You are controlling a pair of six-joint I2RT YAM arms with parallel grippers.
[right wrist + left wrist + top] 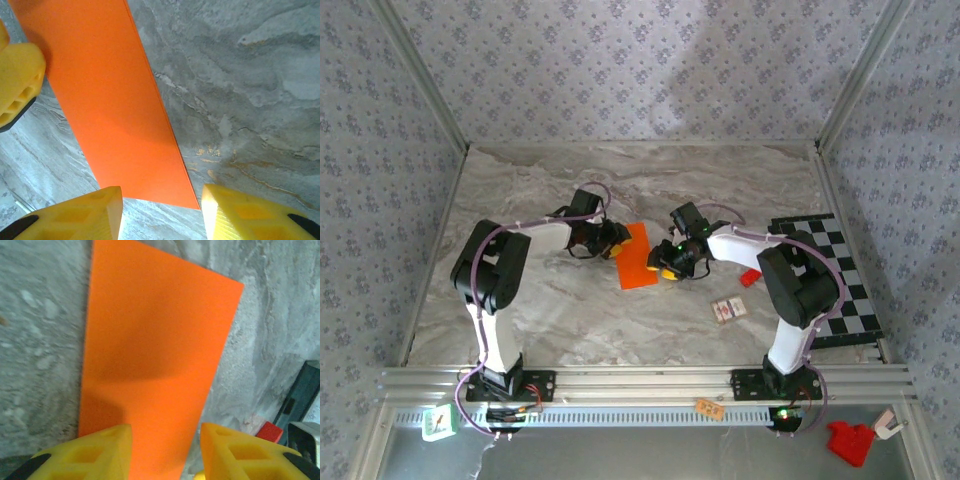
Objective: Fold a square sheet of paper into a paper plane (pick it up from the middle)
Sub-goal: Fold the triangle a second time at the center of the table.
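Note:
The square sheet of paper [638, 258] is bright orange and lies flat on the marble table as a long folded rectangle. My left gripper [617, 240] hovers at its upper left end. In the left wrist view the paper [155, 340] stretches away below the left gripper [166, 450], whose yellow fingers stand apart with nothing gripped. My right gripper [665, 268] is at the paper's lower right edge. In the right wrist view the right gripper [161, 212] is open above the near corner of the paper [105, 100], and a left finger [17, 80] shows at the left.
A small red block [750, 277] lies just right of the right gripper and shows again as the red block [270, 431]. A black-and-white checkered board [840, 280] covers the right side. Small cards [729, 310] lie near the front.

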